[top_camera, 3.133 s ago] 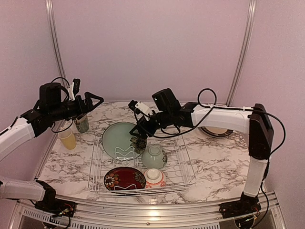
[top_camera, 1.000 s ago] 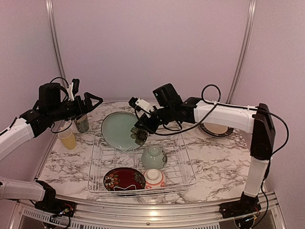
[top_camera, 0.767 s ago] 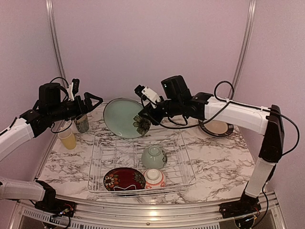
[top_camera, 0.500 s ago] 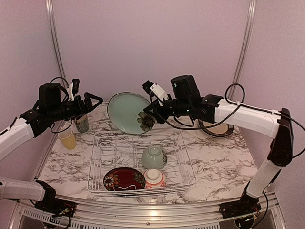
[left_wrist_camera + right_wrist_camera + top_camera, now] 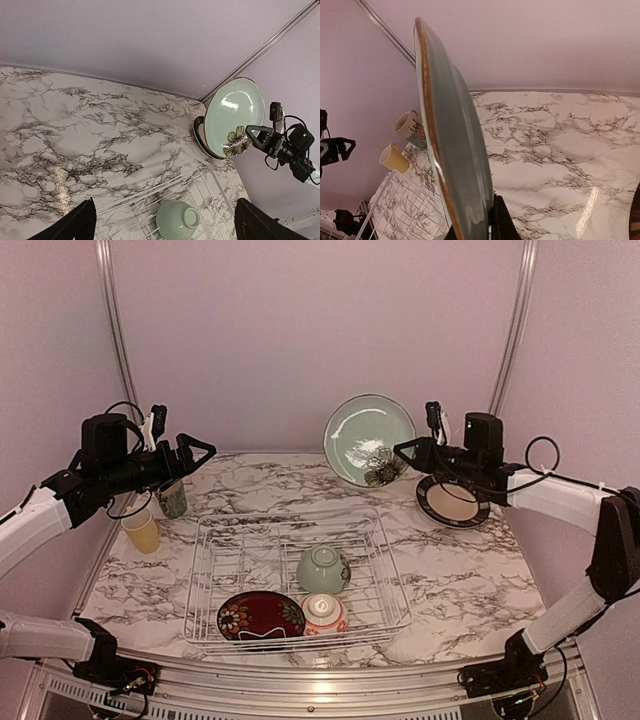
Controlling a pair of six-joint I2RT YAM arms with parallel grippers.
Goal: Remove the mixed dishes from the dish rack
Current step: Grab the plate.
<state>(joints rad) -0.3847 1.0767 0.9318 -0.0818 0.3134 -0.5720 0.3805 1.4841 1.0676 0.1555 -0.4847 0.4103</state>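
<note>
Your right pincer [image 5: 402, 452] clamps the teal-floral plate [image 5: 366, 435] by its lower rim.
The plate stands on edge in the air, near the black-rimmed cream plate [image 5: 452, 503], well apart from the dish rack [image 5: 205, 585]; your left pincer [image 5: 203, 450] gapes wide, holding nothing.

Marble table [image 5: 470, 575]: rack [image 5: 203, 578], yellow cup [image 5: 142, 531], mug [image 5: 172, 499], plate [image 5: 452, 502]

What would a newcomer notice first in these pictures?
The pale teal plate with a flower print, held on edge in the air by the right gripper at the far right, near a black-rimmed cream plate on the table. Next, the wire dish rack in the middle, which holds a green bowl, a dark red floral plate and a red-striped bowl. The left gripper hangs open at the far left.
</note>
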